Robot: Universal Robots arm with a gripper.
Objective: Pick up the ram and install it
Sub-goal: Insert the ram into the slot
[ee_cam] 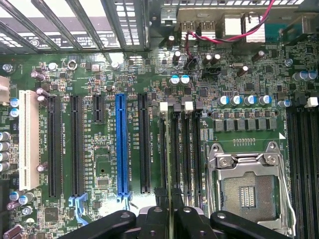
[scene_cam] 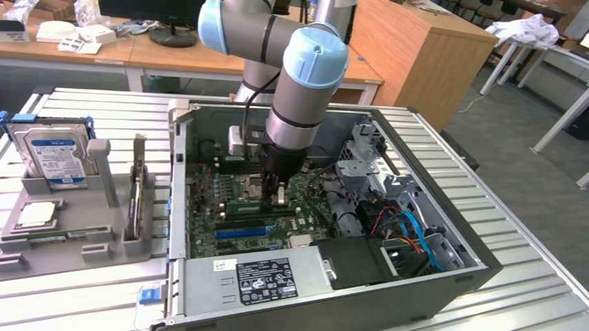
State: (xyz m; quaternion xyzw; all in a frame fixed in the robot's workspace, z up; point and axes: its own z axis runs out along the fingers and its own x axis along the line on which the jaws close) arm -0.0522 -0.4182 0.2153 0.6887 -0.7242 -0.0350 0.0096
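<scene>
My gripper reaches straight down into the open computer case and stands over the motherboard. It is shut on the ram, a narrow green stick lying level at the fingertips, right at the memory slots. In the wrist view the ram appears edge-on as a thin pale greenish line running out from between the black fingers, along the memory slots left of the processor socket. Whether the stick is seated in the slot cannot be told.
A grey holder at the exterior view's left carries a hard drive, a silver processor chip and a thin upright card. Inside the case are the power supply, coloured cables and the processor socket.
</scene>
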